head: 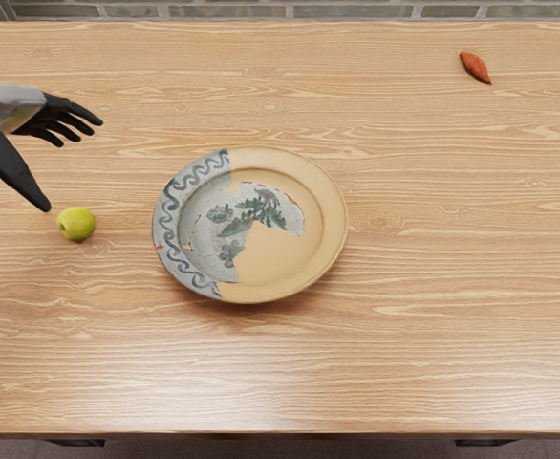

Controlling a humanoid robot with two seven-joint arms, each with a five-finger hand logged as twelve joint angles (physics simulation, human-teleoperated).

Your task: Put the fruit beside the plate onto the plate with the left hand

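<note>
A wooden desk (433, 344) is seen from above at a slant. At its middle a round plate (330, 222) is set flat. One half is painted with blue-grey waves and green leaves, the other is plain tan, and nothing lies on it.

At nine o'clock from the plate, near its rim but not touching, a small yellow-green fruit (75, 224) rests on the desk (an apple or a lime; which cannot be told). It is judged to be the fruit meant by the task, since it is the one beside the plate. A small orange-red object (475, 67) is placed well apart, at about two o'clock near the far edge, and is judged to be a distractor.

The left hand (33, 117) is seen at about eleven o'clock from the fruit, its arm entering from the left edge. Its dark fingers (70, 120) are spread apart and nothing is held. One long dark digit is pointed down toward the fruit and ends just short of it. The hand is judged to be held open so that the fruit can be enclosed. The grasp is not yet made. The right hand is not shown.
</note>
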